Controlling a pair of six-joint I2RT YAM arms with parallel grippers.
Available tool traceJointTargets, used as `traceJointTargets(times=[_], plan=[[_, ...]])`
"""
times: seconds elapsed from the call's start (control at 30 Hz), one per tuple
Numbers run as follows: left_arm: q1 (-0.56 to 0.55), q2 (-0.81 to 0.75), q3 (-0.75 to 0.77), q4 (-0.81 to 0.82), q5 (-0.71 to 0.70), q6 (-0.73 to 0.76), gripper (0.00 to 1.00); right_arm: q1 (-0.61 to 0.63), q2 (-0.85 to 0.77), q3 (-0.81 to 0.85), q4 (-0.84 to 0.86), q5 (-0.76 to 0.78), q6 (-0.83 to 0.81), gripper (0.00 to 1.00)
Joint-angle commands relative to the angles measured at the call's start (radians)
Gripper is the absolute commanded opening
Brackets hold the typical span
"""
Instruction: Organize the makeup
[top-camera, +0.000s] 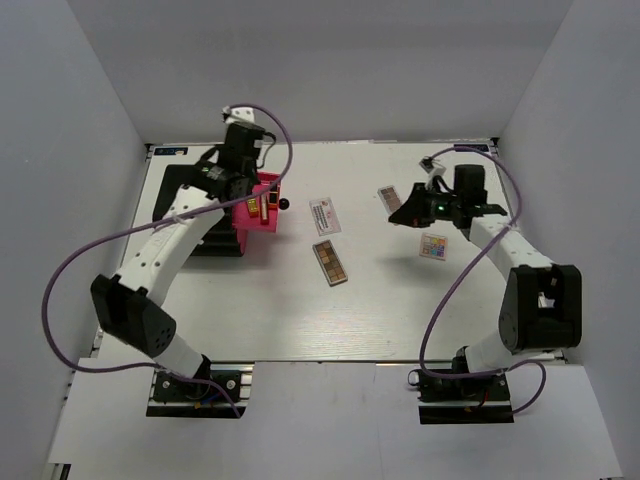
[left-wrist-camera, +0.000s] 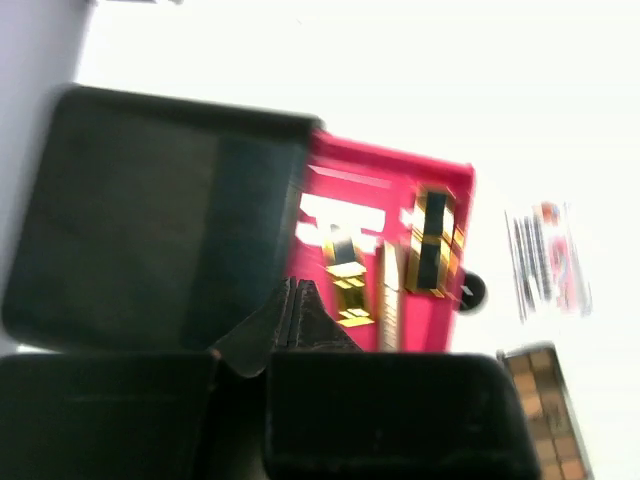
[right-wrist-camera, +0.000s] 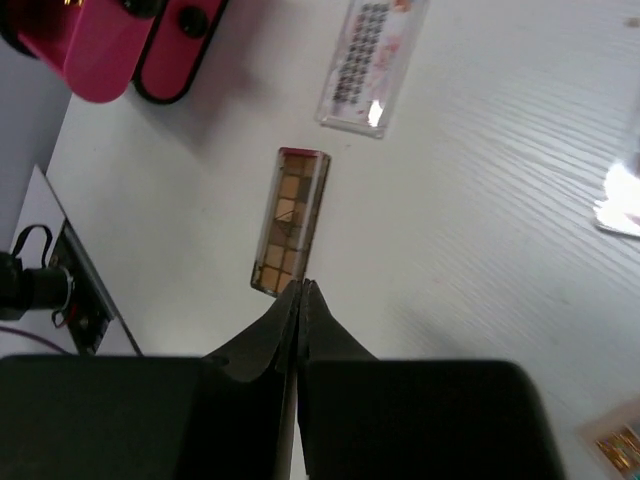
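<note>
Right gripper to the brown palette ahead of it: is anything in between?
Nothing visible. The right gripper has its tips above the table, still well short of the brown palette, with only table showing around them. The white-pink packet lies beyond the palette, out of the path. The fingers are shut.

The table had a white, matt surface with a fine wood-like grain running across it. The packet was wrapped in glossy clear film that caught a bright glare at one end. The palette held matt brown pans inside a smooth, faintly shiny rim. The lipsticks gleamed with polished gold, metal-look bands on black. The case looked like smooth pink plastic, and its lid was dull black, possibly cloth-lined, though blur hid the texture.
</note>
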Motion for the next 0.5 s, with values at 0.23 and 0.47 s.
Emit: traceJointTargets(times=[0.23,0.47], plan=[[0.324,-0.089,-0.012,0.063,0.052,-0.028,0.0,0.33,0.204,0.34,-0.01,0.335,-0.011,0.0],[0.548,-0.118,-0.086,0.126,0.084,-0.087,0.15,0.442,0.425,0.572,-0.032,0.482,0.057,0.0]])
